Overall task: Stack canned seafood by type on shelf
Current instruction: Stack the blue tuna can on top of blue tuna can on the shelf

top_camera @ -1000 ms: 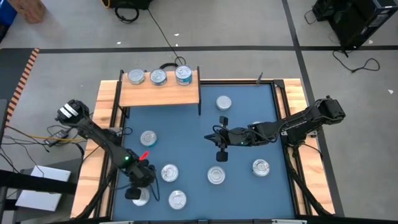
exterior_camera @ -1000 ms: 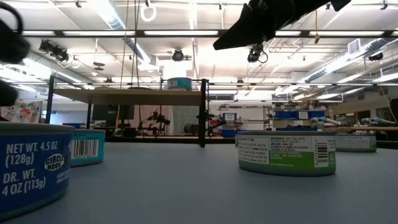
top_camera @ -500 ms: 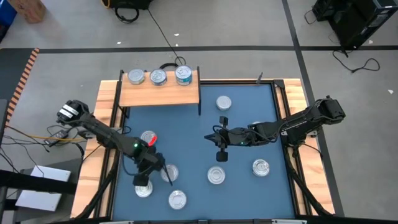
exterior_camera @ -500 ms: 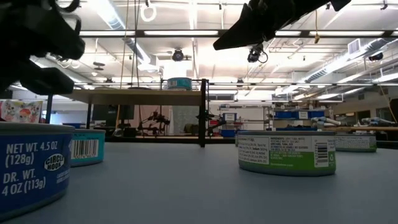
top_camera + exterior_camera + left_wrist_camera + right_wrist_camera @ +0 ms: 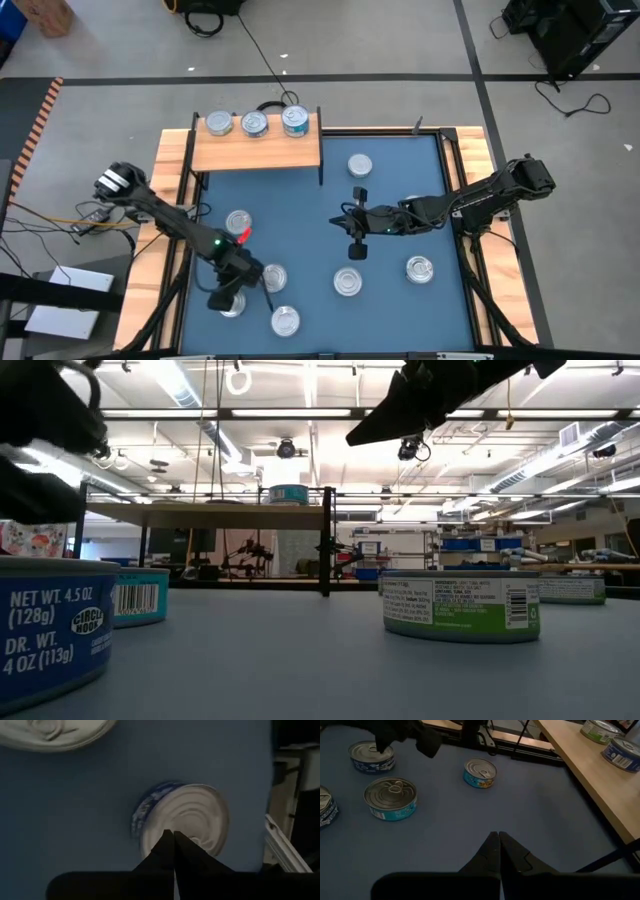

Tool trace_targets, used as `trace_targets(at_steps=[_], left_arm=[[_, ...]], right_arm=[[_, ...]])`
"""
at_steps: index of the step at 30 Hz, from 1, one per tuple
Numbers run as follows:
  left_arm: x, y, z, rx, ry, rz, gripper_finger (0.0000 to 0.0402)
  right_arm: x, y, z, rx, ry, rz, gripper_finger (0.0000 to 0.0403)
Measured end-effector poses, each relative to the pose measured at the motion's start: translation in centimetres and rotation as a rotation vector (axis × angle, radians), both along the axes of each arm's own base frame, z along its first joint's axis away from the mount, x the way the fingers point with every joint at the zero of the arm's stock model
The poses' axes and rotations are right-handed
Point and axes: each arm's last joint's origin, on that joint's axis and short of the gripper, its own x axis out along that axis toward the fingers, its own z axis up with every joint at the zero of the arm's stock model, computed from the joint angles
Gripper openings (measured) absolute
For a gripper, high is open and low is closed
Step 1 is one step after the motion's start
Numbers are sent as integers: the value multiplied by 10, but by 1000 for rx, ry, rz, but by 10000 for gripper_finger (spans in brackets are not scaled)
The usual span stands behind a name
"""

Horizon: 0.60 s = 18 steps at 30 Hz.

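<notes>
Nearest the front edge of the blue tabletop (image 5: 300, 210), two short round silver-lidded tins are sitting loose: one at the very front (image 5: 286, 321) and one with a dark blue label (image 5: 232, 305), over which the left gripper (image 5: 222, 298) is hovering with its fingers pressed together and nothing between them. The left wrist view is showing those closed tips just above that tin's ribbed lid (image 5: 187, 822), so this can is probably the one being lined up for the next pick, though the jaws would have to part first.

A little farther in, more tins are waiting on the blue surface: one beside the left arm (image 5: 273, 277), one near the middle front (image 5: 347, 283), one to the right (image 5: 419, 269), and one with a turquoise label on the left (image 5: 238, 222). The right gripper (image 5: 350, 222) is hanging above the middle of the table, fingers together and empty, apparently idling.

Beyond it another tin (image 5: 360, 166) is lying near the back.

Farthest away, the light wooden shelf on thin black legs (image 5: 256, 152) is carrying tins in three places side by side (image 5: 254, 124), the right-hand one a stack of two. Counting one partly hidden by the right arm, eight are remaining on the table, so most of the work is lying ahead.
</notes>
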Motion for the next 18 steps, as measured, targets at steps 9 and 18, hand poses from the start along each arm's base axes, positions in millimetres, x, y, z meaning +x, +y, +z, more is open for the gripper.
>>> trace_targets(at_steps=[9,18], left_arm=[[0,-1,-12,95,59,17,0],[4,8,-4,299,-27,96,0]], right_arm=[[0,0,0,-1,1,0,2],[0,0,0,0,-1,0,2]])
